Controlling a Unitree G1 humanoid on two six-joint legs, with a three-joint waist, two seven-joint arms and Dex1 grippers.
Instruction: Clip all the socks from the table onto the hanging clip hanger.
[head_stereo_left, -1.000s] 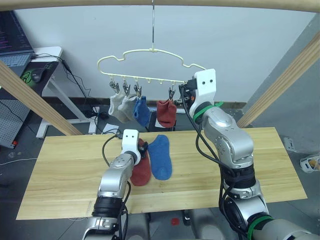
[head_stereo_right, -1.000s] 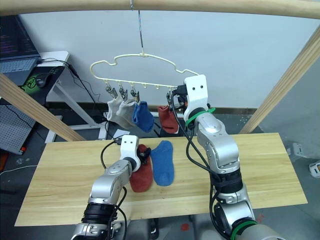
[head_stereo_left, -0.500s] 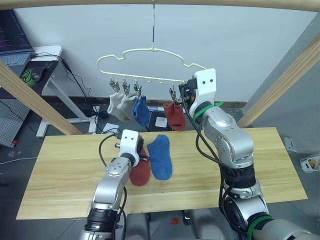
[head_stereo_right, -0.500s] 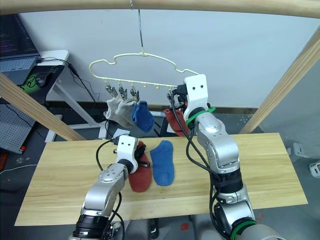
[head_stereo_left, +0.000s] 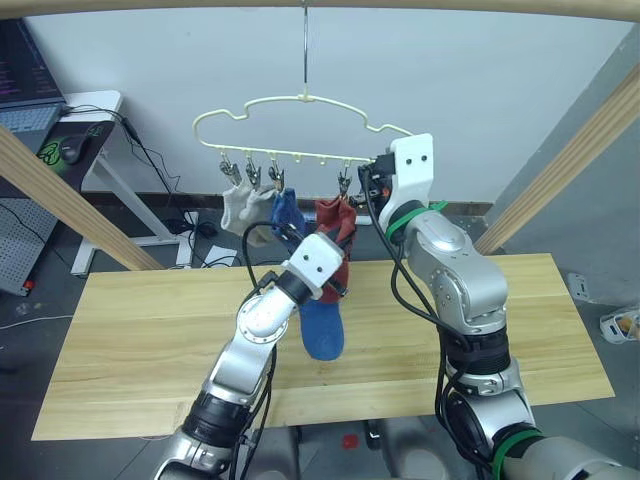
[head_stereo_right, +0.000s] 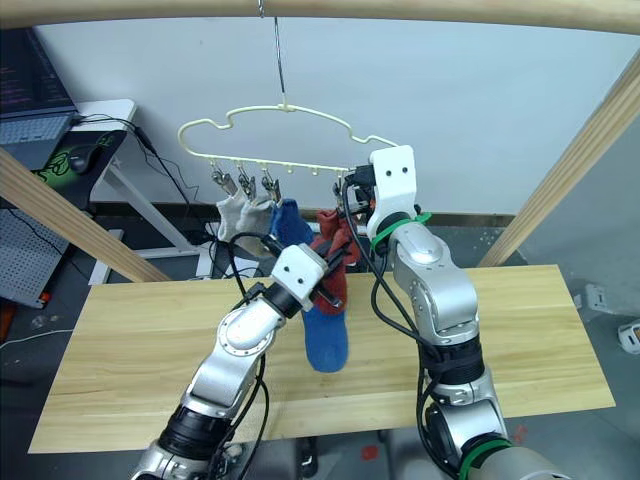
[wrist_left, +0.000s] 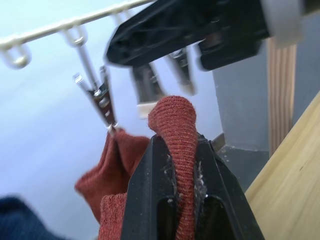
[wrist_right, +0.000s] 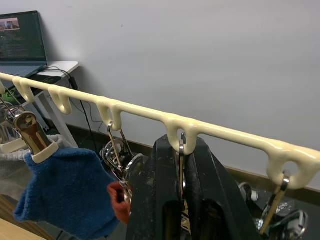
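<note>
While a rust-red sock (wrist_left: 175, 150) is pinched between the closed fingers of the left gripper (wrist_left: 176, 172), it is held raised just below the clip hanger (head_stereo_left: 300, 125), at about 12 o'clock from the table's (head_stereo_left: 130, 330) middle. One clip (wrist_right: 181, 165) on the hanger bar is squeezed by the right gripper (wrist_right: 180, 200), whose fingers are narrowed onto it; whether the clip's mouth is actually parted cannot be told. Four socks are already clipped: two grey ones (head_stereo_left: 240, 205) and a blue one (head_stereo_left: 285, 212) toward 10 o'clock, and another rust-red sock (head_stereo_left: 330, 215) near the raised one. A second blue sock (head_stereo_left: 322, 328) lies on the table, partly hidden behind the left arm.

Several failures are judged possible. Since the hanger hangs freely from its hook, it could be swung or tilted by pressure from either arm, so the sock's folded edge might miss the clip. If the clip is released before the fabric is seated, the sock would be dropped. The neighbouring red sock could also be knocked loose, as the grippers are crowded together.
</note>
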